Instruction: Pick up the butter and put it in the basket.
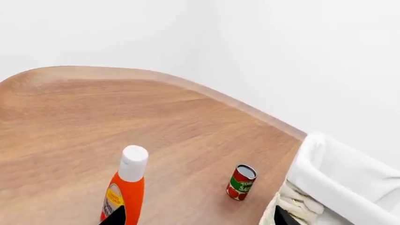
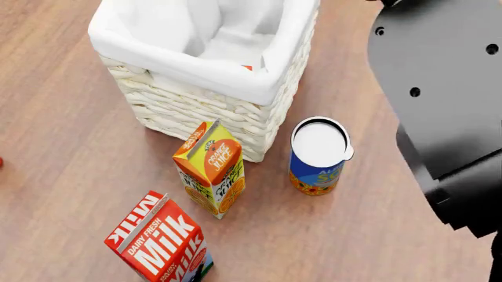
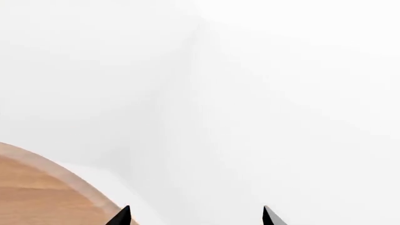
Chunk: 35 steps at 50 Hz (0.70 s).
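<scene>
Left gripper: only two dark fingertips in the left wrist view, spread wide, nothing between them, so released. Ahead of it, on the rounded pale wooden table, a tall orange plastic bottle with a white cap, then a small red-and-green tomato sauce can, then a corner of the large cream woven wicker basket with a white cloth liner. Just inside that basket's near rim, a sliver of red-orange, judged to be the slim red-orange butter box; mostly hidden by the liner fold, long axis impossible to tell, no lettering legible. In front of the basket, a red-and-white milk carton, an upright orange juice carton and a blue-labelled white-lidded can. Far right, the black right arm, looming beside the basket. Right gripper: tips apart, empty, facing blank wall. Seemingly little left to do; neither hand clearly nearer.
</scene>
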Tool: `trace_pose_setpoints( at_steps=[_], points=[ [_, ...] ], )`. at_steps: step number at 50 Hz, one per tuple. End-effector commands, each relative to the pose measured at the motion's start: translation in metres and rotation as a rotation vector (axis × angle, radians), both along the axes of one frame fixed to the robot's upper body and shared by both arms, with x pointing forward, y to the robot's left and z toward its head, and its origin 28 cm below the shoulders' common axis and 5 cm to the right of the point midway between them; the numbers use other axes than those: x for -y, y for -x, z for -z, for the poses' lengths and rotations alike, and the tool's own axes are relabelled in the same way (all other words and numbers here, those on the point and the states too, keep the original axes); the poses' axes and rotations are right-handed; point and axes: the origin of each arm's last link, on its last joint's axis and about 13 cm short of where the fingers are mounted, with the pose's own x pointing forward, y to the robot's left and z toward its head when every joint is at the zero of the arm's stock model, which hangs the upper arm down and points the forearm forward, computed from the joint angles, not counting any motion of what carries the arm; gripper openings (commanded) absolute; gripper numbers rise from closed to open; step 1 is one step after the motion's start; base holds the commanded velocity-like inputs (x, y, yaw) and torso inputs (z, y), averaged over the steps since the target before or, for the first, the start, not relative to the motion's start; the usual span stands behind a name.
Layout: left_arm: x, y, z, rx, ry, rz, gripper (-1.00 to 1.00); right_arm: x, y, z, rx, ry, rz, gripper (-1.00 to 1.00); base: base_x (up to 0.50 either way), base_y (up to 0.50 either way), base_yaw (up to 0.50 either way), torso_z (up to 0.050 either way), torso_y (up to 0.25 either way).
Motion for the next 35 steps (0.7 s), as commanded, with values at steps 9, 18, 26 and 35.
trace_pose_setpoints(
  at_steps=[9, 18, 26, 35],
  points=[
    [0.0, 0.013, -0.009, 0.068, 0.007, 0.043, 1.0, 0.029, 0.056, 0.039, 0.034, -0.06, 0.114, 1.0, 0.0, 0.0, 0.0, 0.0, 0.0],
    [-0.004, 0.018, -0.014, 0.133, 0.022, 0.055, 1.0, 0.035, 0.082, 0.065, 0.016, -0.093, 0.127, 1.0, 0.0, 0.0, 0.0, 0.0, 0.0],
    [-0.006, 0.023, -0.021, 0.268, 0.029, 0.052, 1.0, 0.04, 0.104, 0.089, 0.006, -0.13, 0.142, 1.0, 0.0, 0.0, 0.0, 0.0, 0.0],
    [-0.009, 0.032, -0.029, 0.39, 0.023, 0.013, 1.0, 0.038, 0.125, 0.103, 0.023, -0.139, 0.144, 1.0, 0.0, 0.0, 0.0, 0.0, 0.0]
  ],
)
